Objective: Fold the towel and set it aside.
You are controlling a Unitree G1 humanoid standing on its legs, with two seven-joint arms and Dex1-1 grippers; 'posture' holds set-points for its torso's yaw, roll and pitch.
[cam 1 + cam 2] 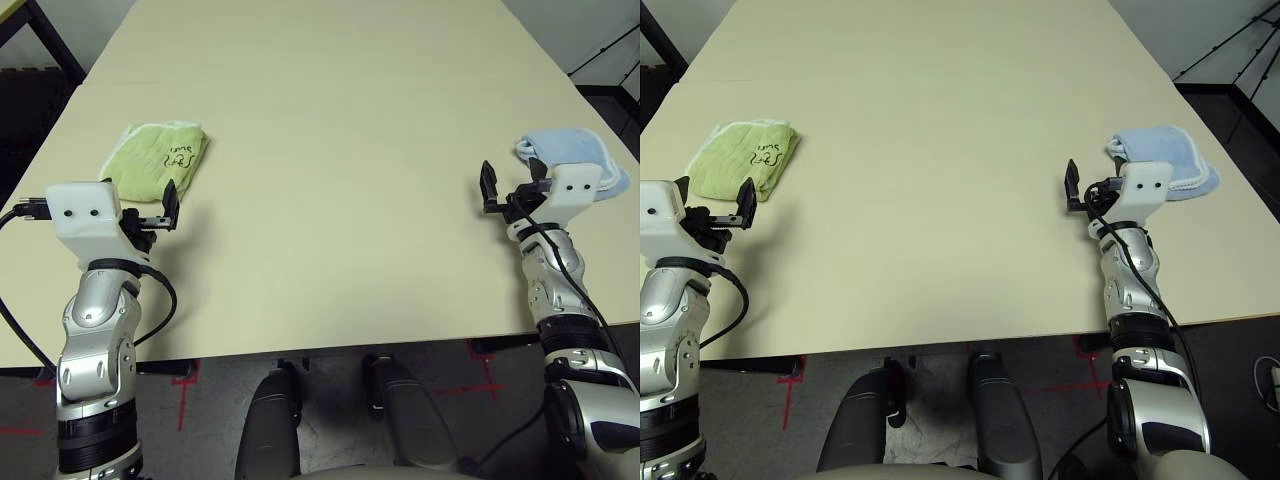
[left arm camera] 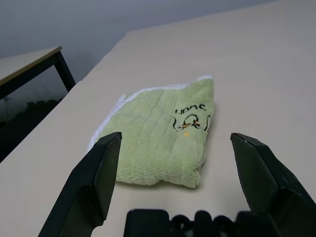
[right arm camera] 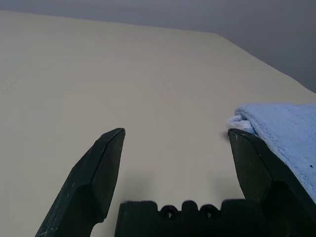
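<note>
The towel (image 1: 158,158) is a light-green terry cloth with white edging and a dark scribbled mark. It lies folded over on itself at the far left of the table (image 1: 330,120). My left gripper (image 1: 140,205) hovers just on the near side of it, open, with nothing between its fingers. In the left wrist view the towel (image 2: 158,138) lies flat right ahead of the open left gripper (image 2: 176,139). My right gripper (image 1: 513,182) is open over the right side of the table, holding nothing, far from the towel.
A folded light blue cloth (image 1: 575,155) lies at the table's right edge, just beyond and beside my right gripper; in the right wrist view the blue cloth (image 3: 281,128) sits next to one finger. A dark side table (image 2: 34,66) stands past the left edge.
</note>
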